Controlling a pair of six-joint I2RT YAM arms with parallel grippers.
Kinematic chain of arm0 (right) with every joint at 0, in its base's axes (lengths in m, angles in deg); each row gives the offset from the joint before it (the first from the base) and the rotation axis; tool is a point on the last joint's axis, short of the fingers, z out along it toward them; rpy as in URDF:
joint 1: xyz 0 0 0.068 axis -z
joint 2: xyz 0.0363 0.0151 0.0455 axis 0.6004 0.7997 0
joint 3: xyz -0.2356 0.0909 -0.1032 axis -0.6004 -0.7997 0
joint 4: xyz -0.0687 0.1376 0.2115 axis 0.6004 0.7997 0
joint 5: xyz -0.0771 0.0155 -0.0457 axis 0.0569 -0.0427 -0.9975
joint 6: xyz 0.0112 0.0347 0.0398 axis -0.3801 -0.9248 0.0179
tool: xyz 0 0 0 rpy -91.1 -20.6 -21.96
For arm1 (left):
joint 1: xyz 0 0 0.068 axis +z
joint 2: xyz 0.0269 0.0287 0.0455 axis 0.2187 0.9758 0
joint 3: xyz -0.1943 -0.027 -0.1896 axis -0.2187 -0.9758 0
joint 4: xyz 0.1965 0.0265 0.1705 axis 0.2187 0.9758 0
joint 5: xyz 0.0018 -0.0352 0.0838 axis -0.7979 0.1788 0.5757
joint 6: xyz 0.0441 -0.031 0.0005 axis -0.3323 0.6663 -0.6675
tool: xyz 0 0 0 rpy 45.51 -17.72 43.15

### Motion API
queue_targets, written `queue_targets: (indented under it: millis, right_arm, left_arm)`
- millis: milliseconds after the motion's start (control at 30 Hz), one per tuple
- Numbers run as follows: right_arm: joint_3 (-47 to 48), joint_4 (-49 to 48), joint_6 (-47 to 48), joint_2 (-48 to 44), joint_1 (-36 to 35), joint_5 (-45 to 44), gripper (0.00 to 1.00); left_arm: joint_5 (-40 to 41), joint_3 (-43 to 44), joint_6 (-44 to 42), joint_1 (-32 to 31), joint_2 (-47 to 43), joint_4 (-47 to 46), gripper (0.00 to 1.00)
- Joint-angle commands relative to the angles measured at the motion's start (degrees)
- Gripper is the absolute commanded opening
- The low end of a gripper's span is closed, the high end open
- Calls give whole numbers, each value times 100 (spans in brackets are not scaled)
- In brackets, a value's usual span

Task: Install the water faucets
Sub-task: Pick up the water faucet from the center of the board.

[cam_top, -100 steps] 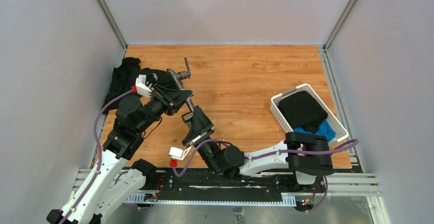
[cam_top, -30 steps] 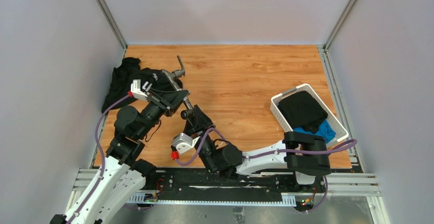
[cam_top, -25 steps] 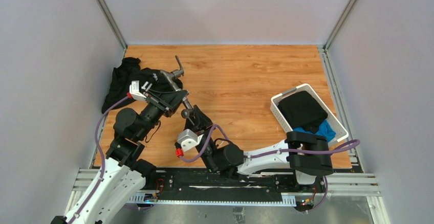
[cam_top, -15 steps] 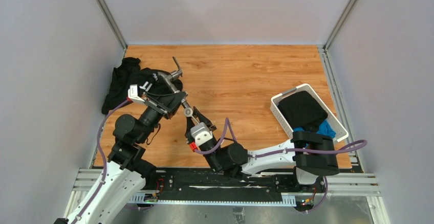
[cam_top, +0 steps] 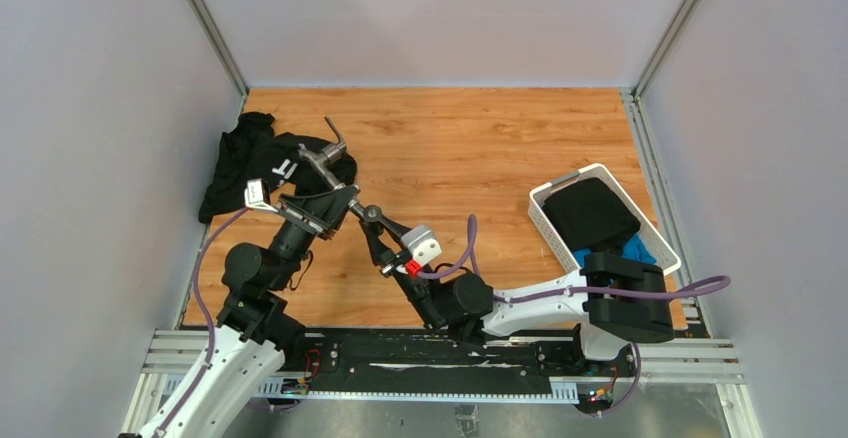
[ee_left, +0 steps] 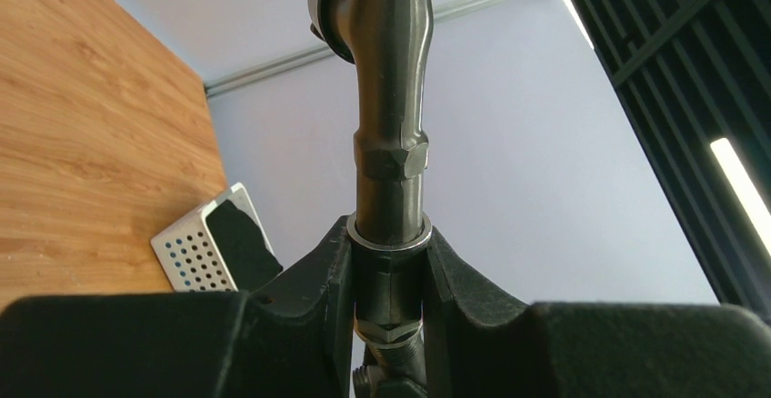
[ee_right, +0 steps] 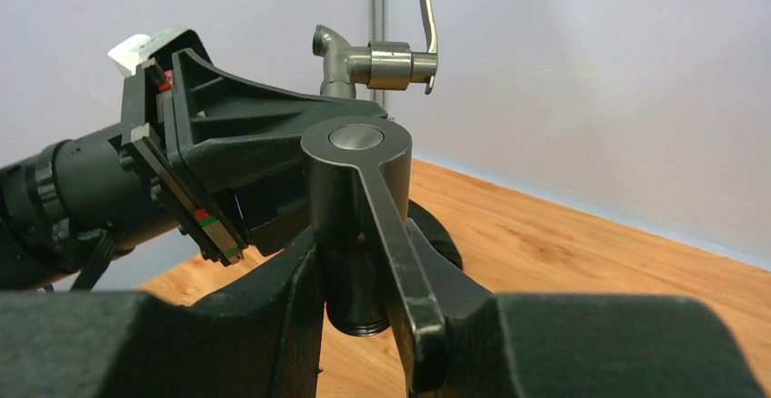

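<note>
Now the right gripper (cam_top: pixel 375 222), well to the left of the white perforated plastic basket (cam_top: pixel 565 180), has rolled over since three seconds ago. Its white camera block was then on the side away from the basket and now sits on the basket side. Its fingers are clamped on a dark-grey metal cylinder fitting with a flat lever handle (ee_right: pixel 356 200). Just beyond it, farther from the basket, the left gripper (cam_top: pixel 343 201) is closed tight around the stem of a grey metal elbow tap (ee_left: pixel 391 116), whose thin lever top has swung away from the basket. The two pieces meet end to end; whether they are joined cannot be told. The basket holds a folded black cloth (cam_top: pixel 590 213) over a blue cloth (cam_top: pixel 637 254). A crumpled black cloth garment (cam_top: pixel 245 158) lies on the wooden table (cam_top: pixel 480 148), at the side opposite the basket.
</note>
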Motion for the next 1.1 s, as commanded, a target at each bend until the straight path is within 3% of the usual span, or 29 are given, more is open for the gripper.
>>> queue_targets:
  millis: [0, 233, 433, 700, 833, 867, 933, 1067]
  right_arm:
    - [-111, -867, -879, -173, 370, -85, 0]
    - [-75, -879, -1112, 184, 456, 188, 0]
    - [-134, -874, -97, 191, 437, 387, 0]
    - [-1085, -886, 3363, -171, 349, 698, 0]
    - [-1564, -878, 5214, -402, 340, 995, 0]
    - [-1617, -878, 5535, -454, 336, 970, 0]
    - [-1722, -878, 6175, -500, 312, 1067, 0]
    - [-1760, -882, 7261, -289, 131, 1051, 0]
  left_arm:
    - [186, -223, -160, -34, -287, -705, 0]
    - [550, -466, 251, -34, -463, -763, 0]
    - [845, -298, 460, -34, -542, -343, 0]
    - [846, 704, 365, -34, -316, 1743, 0]
    - [719, 1383, -114, -34, 109, 2823, 0]
    - [723, 1678, -289, -34, 414, 3581, 0]
    - [640, 2192, -873, -34, 887, 4249, 0]
    - [378, 2374, -1309, -34, 1363, 4272, 0]
